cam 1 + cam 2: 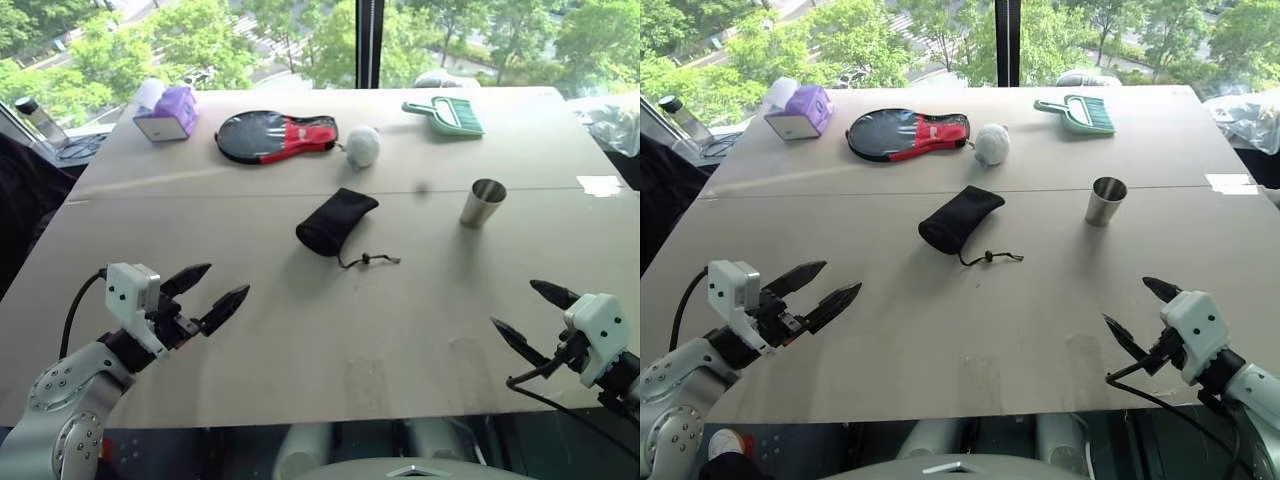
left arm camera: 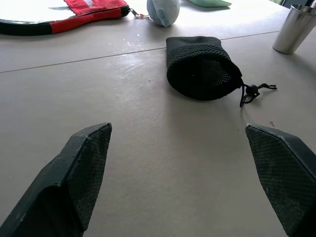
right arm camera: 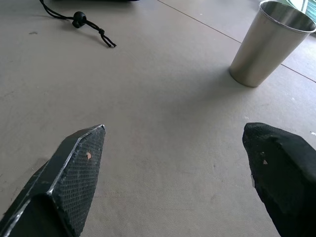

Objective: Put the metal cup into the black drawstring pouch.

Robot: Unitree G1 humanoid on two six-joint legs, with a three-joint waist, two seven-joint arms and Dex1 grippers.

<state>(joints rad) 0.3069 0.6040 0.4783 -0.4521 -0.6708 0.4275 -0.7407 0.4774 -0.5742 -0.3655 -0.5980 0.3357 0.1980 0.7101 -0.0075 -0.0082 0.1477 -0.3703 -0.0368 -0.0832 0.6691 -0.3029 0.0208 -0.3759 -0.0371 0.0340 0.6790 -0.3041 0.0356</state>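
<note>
1. From the head views you see the whole table (image 1: 300,340): the black-and-red paddle cover (image 1: 275,137), a pale ball (image 1: 362,146), a green brush (image 1: 445,116) and a purple box (image 1: 167,113) line the far side.
2. The black drawstring pouch (image 1: 335,221) lies mid-table, its cord and toggle (image 1: 368,260) trailing toward you. The metal cup (image 1: 483,203) stands upright to its right, well apart.
3. Your left gripper (image 1: 212,290) hovers at the near left, jaws spread, nothing between them. Your right gripper (image 1: 530,315) does likewise at the near right.
4. The left wrist view adds the pouch's mesh weave.
5. The right wrist view adds the cup's open rim.
6. Bare tabletop lies between grippers and both objects.
</note>
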